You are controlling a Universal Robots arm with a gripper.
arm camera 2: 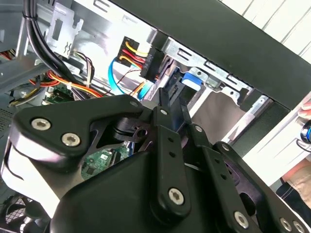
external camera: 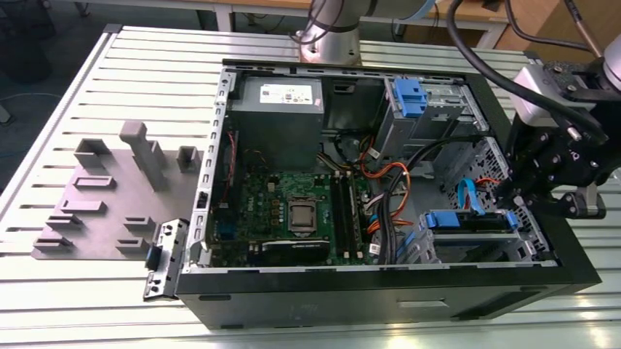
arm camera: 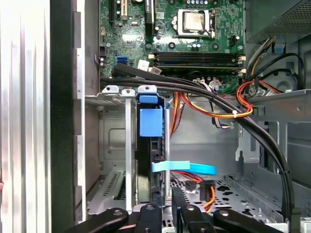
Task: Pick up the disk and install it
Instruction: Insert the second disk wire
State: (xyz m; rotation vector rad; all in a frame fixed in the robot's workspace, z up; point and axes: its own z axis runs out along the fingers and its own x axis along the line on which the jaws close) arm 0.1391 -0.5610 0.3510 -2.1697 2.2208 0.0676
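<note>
My hand (external camera: 529,200) hung inside the open computer case (external camera: 388,291), fingers (arm camera: 179,204) nearly closed but clear of the disk (arm camera: 148,145), I judged; it stood on edge in the drive cage (arm camera: 114,160), long axis along the slot, blue tab toward the motherboard (arm camera: 170,29).

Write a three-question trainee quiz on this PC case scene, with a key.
1. True or false: the gripper is over the grey fixture plate beside the case.
2. The disk sits: A) on the slatted table, B) in the metal drive cage, C) on the motherboard.
3. Fill in: the disk's carrier frame is coloured ____.

Key: 1 false, it is at the case's drive-bay corner; 2 B; 3 blue.
</note>
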